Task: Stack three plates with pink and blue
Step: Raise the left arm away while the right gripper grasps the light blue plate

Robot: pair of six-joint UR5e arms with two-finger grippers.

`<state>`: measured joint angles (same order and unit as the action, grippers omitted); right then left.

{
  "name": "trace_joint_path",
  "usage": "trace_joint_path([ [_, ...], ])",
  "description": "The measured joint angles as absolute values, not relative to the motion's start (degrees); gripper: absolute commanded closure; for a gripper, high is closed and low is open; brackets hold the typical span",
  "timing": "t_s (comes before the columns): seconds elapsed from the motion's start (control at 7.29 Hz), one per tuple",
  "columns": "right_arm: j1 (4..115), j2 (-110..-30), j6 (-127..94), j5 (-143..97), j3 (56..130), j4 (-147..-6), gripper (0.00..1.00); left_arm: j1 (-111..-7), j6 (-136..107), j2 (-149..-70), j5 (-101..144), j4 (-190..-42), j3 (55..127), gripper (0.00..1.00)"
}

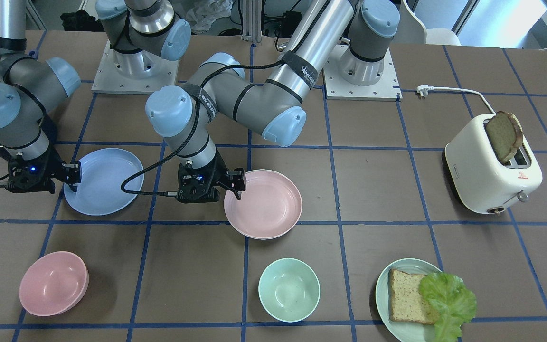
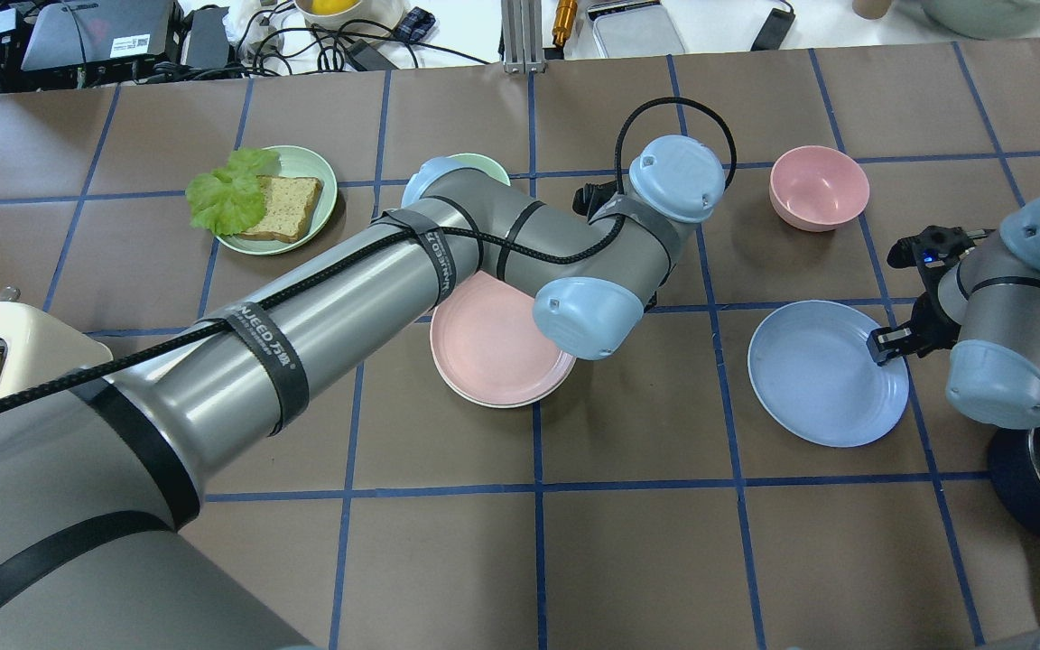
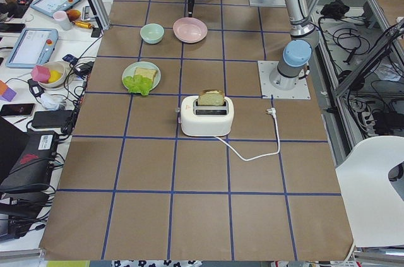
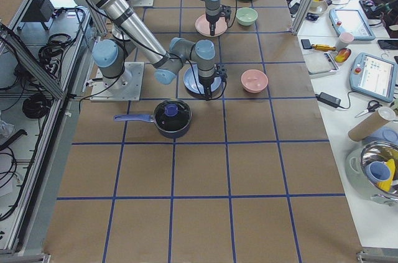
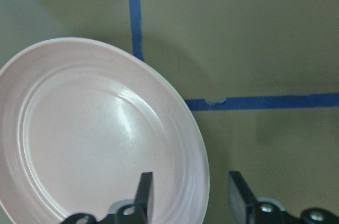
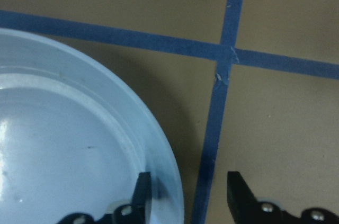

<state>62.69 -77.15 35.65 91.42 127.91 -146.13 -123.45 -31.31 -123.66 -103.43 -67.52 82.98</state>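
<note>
Straddling the blue plate (image 1: 105, 183) rim, left-centre of frame, with right end effector (image 6: 189, 200) spread, empty; straddled the pink plate (image 1: 266, 204) rim mid-frame with left end effector (image 5: 188, 197), likewise. Called for firm pinch, level lift.

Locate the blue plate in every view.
Front-facing: blue plate, left of centre.
Overhead: plate, right side.
Exterior left: not discernible.
Exterior right: plate, centre.
Left wrist: absent.
Right wrist: plate, lower left.
Shared landmark: pink bowl nearby.
</note>
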Motion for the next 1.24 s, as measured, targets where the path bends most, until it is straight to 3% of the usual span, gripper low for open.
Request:
trace_joint_path([
  [0.69,62.8,-77.4,34.7,90.5,127.8,-146.0,0.8,-110.9,-17.6,-112.0,-101.3,-86.1,78.2,0.0],
  [1.24,63.2,-77.6,34.5,90.2,125.1,-144.1,0.92,-96.0,-6.8,-98.1,-95.1,-96.1,79.4,0.0],
])
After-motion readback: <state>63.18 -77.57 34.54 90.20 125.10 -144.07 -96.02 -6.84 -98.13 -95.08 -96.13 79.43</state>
